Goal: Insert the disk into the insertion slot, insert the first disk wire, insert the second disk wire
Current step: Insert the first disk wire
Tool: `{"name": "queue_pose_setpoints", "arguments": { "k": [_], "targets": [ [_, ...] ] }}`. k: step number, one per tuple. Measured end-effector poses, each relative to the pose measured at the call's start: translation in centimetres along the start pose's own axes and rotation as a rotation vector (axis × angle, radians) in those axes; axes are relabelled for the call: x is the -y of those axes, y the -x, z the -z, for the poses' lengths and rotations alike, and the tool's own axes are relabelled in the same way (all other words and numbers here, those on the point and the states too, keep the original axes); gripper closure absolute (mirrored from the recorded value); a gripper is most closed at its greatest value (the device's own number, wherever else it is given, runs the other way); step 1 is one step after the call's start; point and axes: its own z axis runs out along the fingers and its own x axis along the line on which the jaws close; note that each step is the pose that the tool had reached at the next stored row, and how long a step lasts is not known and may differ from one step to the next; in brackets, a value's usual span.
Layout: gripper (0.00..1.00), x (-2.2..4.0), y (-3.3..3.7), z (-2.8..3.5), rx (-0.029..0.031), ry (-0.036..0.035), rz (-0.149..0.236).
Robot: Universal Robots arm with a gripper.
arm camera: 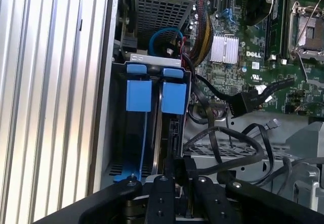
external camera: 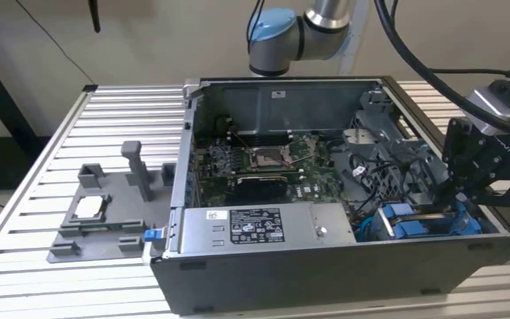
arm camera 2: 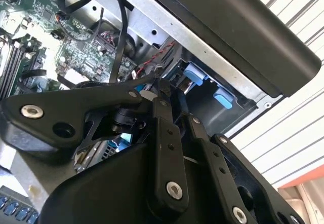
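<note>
My gripper [external camera: 461, 198] reaches down into the front corner of the open computer case, on the exterior view's right. Its fingers [arm camera: 163, 186] are closed on the end of a black disk wire at the disk [arm camera: 172, 133], which sits upright in its bright blue carrier. The disk is down inside the insertion slot [arm camera: 117, 133], the dark sheet-metal cage, next to another blue carrier [arm camera: 139, 95]. The second wrist view shows the gripper [arm camera 2: 177, 89] against the blue clips [arm camera 2: 223, 100] at the cage mouth. A loose black wire with a flat connector [arm camera: 248, 101] lies on the case floor close by.
The grey power-supply box [external camera: 255, 229] fills the case front beside the cage. The motherboard [external camera: 264, 163] lies behind it, crossed by black cables [arm camera: 223, 138]. A grey fixture tray [external camera: 104, 219] stands on the slatted table [external camera: 51, 159] at the exterior view's left.
</note>
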Motion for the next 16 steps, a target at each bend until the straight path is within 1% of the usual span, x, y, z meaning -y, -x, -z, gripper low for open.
{"name": "queue_pose_setpoints", "arguments": {
  "k": [9,14,16],
  "targets": [
    [0.81,-0.01,-0.05,-0.34,0.0013,-0.0033,-0.023],
    [0.81,0.01,-0.11,-0.76,0.002,-0.0047,-0.027],
    [0.81,0.01,-0.13,-0.93,0.0006,-0.0052,-0.029]
  ]
}}
